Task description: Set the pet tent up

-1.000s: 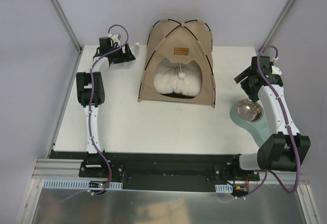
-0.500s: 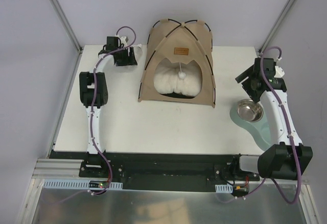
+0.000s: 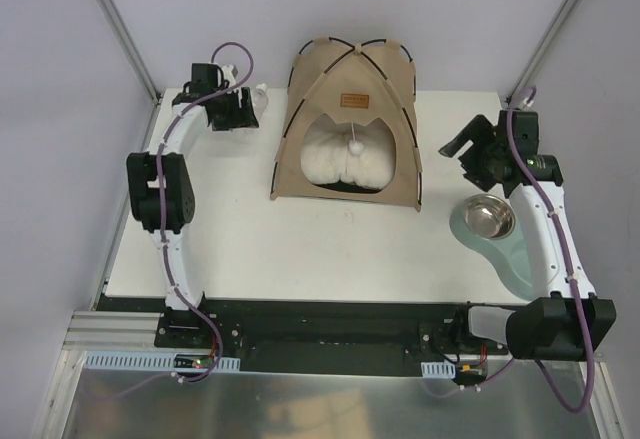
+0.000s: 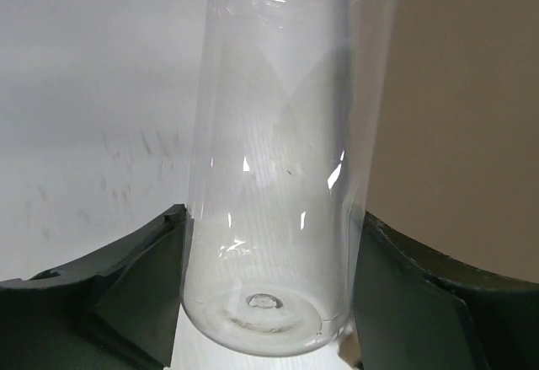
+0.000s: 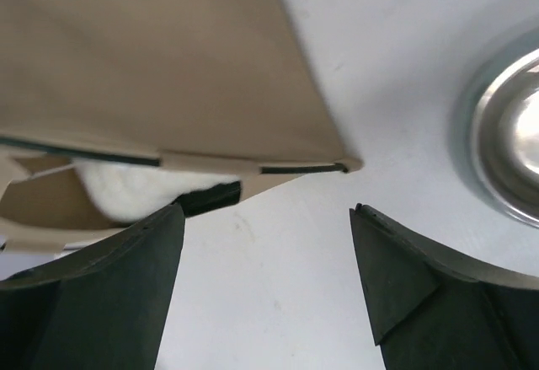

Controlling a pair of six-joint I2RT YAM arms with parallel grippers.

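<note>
The tan pet tent (image 3: 350, 109) stands upright at the back middle of the table, with black poles, a brown label and an arched doorway. A fluffy off-white pillow (image 3: 345, 159) lies inside. My left gripper (image 3: 243, 111) is left of the tent, shut on a clear bottle (image 4: 274, 159) with both fingers (image 4: 126, 286) against its sides. The tent wall (image 4: 472, 92) shows just right of the bottle. My right gripper (image 3: 462, 149) is open and empty right of the tent. Its wrist view shows the tent's front right corner (image 5: 328, 161) and the pillow (image 5: 126, 195) ahead of the gripper (image 5: 265, 277).
A steel bowl (image 3: 487, 217) sits on a pale green mat (image 3: 515, 259) at the right, also seen at the right wrist view's edge (image 5: 514, 134). Grey walls and metal frame posts (image 3: 120, 29) border the white table (image 3: 300, 249).
My right gripper has moved left toward the tent's right side. My left arm has swung its elbow left, while its gripper stays by the tent holding the bottle.
</note>
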